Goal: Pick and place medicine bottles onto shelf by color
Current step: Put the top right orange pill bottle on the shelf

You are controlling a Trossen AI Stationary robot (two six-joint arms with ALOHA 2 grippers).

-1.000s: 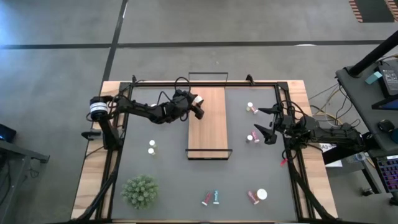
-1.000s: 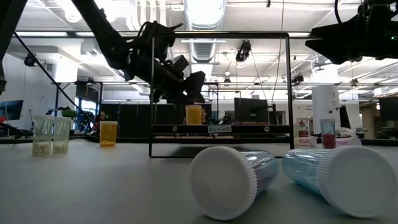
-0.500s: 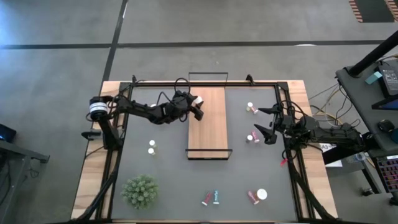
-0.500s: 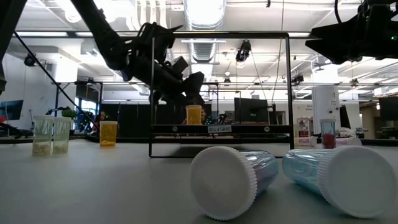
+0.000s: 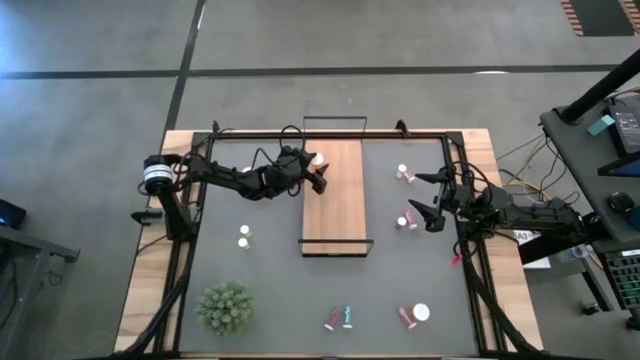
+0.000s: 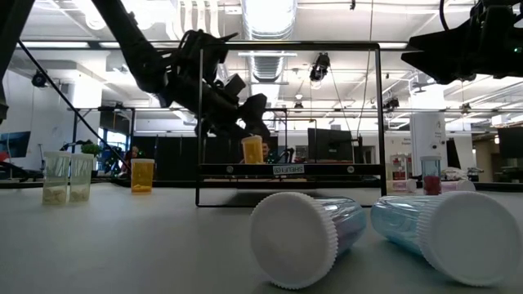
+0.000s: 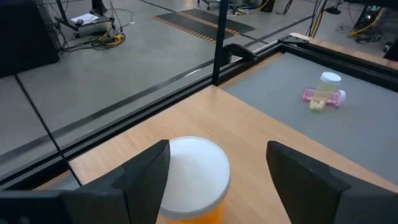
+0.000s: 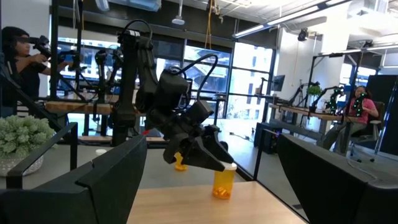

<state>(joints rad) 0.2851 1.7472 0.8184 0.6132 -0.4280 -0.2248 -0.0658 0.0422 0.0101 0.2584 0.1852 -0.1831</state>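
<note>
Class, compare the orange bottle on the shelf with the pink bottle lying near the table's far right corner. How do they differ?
The orange bottle stands upright on the wooden shelf; the pink bottle lies tipped on the grey tabletop. The orange bottle looks wider, the pink bottle slimmer. Both have white caps.

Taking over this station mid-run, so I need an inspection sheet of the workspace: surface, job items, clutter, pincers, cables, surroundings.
Surface: grey tabletop in a wooden border.
Job items: orange white-capped medicine bottle upright at the far end of the long light-wood shelf; other small bottles loose on the grey, some lying down.
Clutter: green spiky plant at the near left.
Pincers: left pincer open around the orange bottle's cap; right pincer open, right of the shelf, holding nothing.
Cables: dark cables looping along the left arm.
Surroundings: people at benches beyond the table.
</note>
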